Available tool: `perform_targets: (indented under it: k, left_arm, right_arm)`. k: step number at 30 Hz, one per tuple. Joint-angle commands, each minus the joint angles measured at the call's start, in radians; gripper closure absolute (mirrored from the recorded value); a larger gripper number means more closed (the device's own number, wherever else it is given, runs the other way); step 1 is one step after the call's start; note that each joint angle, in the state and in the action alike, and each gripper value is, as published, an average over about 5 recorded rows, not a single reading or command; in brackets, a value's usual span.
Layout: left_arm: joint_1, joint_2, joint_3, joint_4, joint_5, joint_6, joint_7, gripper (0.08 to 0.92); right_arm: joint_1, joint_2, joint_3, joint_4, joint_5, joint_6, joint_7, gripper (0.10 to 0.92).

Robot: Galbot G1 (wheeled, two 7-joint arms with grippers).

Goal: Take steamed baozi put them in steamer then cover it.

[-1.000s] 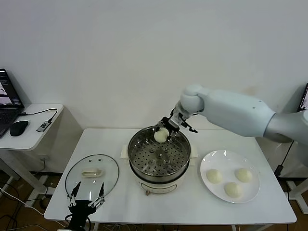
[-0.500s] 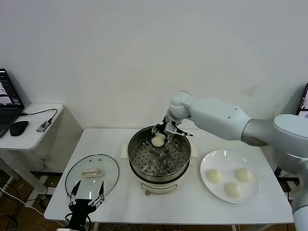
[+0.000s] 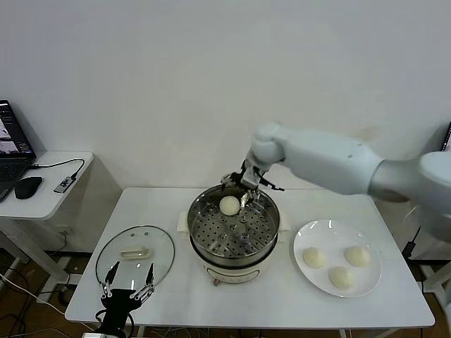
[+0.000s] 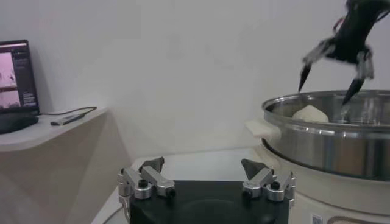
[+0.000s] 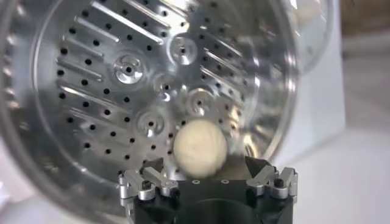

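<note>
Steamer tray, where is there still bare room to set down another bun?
The round steel steamer holds one pale baozi at the far side of its perforated tray, under the open right gripper. The tray's near and middle parts are bare. The white plate is crowded: three buns on its near half.

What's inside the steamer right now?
One baozi lies on the perforated tray inside the steamer, toward its far side, under the open right gripper. Nothing else shows on the tray; below it is hidden.

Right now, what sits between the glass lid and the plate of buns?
The steamer, with one baozi on its tray, stands between the cover and the plate. The head view shows it.
</note>
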State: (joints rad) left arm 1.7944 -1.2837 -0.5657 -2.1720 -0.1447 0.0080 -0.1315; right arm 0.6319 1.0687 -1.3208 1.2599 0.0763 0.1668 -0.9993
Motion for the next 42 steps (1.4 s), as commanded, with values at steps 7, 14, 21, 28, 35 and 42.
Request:
perform_targets:
  k: [7,14,21,28,35,42]
  left_arm:
    - [-0.014,0.032,-0.003,-0.022,-0.005,0.011,0.003,0.177]
    - [-0.029,0.039,0.003,-0.007,-0.004,0.012,0.005,0.177]
    - [-0.044,0.041,0.003,0.005,-0.002,0.021,0.006,0.177]
    - [-0.049,0.045,-0.021,0.020,-0.005,0.023,0.009,0.177]
    - [-0.051,0.040,-0.030,0.027,-0.004,0.025,0.009,0.177]
    - [-0.048,0.032,-0.032,0.036,-0.001,0.025,0.010,0.177]
  right_arm:
    - [0.169,-0.520,-0.091,0.406,0.266,-0.560,-0.046,0.203]
    - [-0.009,-0.664,-0.012,0.429,0.146,-0.508,-0.055,0.203]
    - [-0.351,-0.686,0.230,0.389,0.024,-0.464,-0.056,0.203]
    - [-0.573,-0.634,0.382,0.296,-0.097,-0.447,-0.044,0.203]
    - [-0.662,-0.565,0.424,0.211,-0.142,-0.431,-0.038,0.203]
    - [-0.684,-0.488,0.432,0.158,-0.148,-0.423,-0.033,0.203]
